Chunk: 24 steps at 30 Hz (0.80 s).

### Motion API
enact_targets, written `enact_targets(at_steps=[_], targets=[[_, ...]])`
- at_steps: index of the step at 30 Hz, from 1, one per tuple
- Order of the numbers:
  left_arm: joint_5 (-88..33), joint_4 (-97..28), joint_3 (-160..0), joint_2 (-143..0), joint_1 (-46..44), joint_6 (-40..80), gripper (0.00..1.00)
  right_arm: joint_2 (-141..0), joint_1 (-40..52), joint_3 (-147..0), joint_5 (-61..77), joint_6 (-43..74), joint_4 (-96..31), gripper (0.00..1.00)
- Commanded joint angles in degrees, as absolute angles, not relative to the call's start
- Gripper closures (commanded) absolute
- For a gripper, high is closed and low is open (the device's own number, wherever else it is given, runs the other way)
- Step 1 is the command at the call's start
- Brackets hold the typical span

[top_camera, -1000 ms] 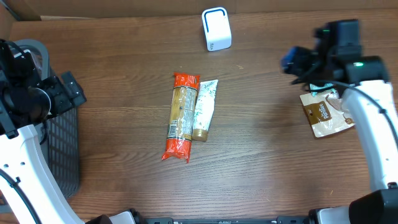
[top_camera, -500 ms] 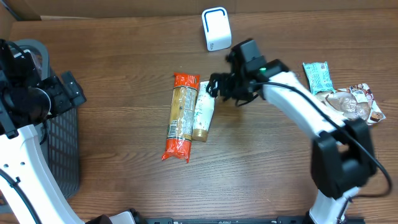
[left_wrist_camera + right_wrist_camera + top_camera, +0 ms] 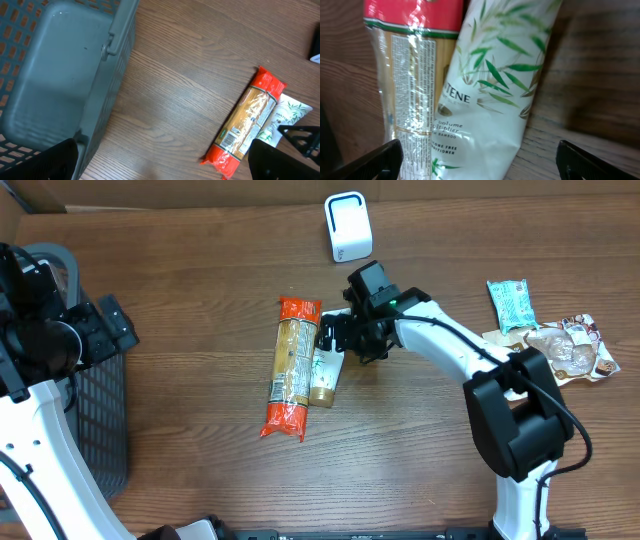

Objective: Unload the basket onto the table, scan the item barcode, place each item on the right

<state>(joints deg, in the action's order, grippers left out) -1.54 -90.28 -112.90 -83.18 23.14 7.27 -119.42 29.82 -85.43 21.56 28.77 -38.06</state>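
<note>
Wood-grain table (image 3: 200, 260), brown, carrying the whole lot. White tube (image 3: 328, 352) printed with green leaves, flat near mid-table, gold cap end toward the near edge, long side touching an orange-and-red pasta packet (image 3: 291, 367) on its left. White scanner (image 3: 347, 226) upright at the far edge, well apart from the tube. Right gripper (image 3: 338, 338) low over the far half of the tube, fingers (image 3: 375, 161) spread wide at either edge of the wrist view, nothing clamped between them; contact with the tube not determinable. Left gripper (image 3: 172, 165) over the rim of a grey slatted basket (image 3: 105, 420) at the table's left end, fingers likewise spread wide, empty. Green snack packet (image 3: 510, 302) and crumpled brown packet (image 3: 565, 352) at the right end, just beside each other, well apart from the tube.
</note>
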Motion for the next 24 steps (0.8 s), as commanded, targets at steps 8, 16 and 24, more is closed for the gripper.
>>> enact_targets(at_steps=[8, 16, 24], targets=[[-1.96, -90.15, -112.97, -83.15, 23.22, 6.42, 0.00, -120.79, 31.55, -83.57, 21.17, 31.57, -35.24, 0.03], [-1.96, -90.15, -112.97, -83.15, 23.22, 6.42, 0.00, -120.79, 31.55, -80.58, 22.63, 31.77, -32.36, 0.34], [-1.96, -90.17, -112.97, -83.15, 23.22, 6.42, 0.00, -120.79, 31.55, -80.58, 24.32, 31.73, -32.40, 0.80]])
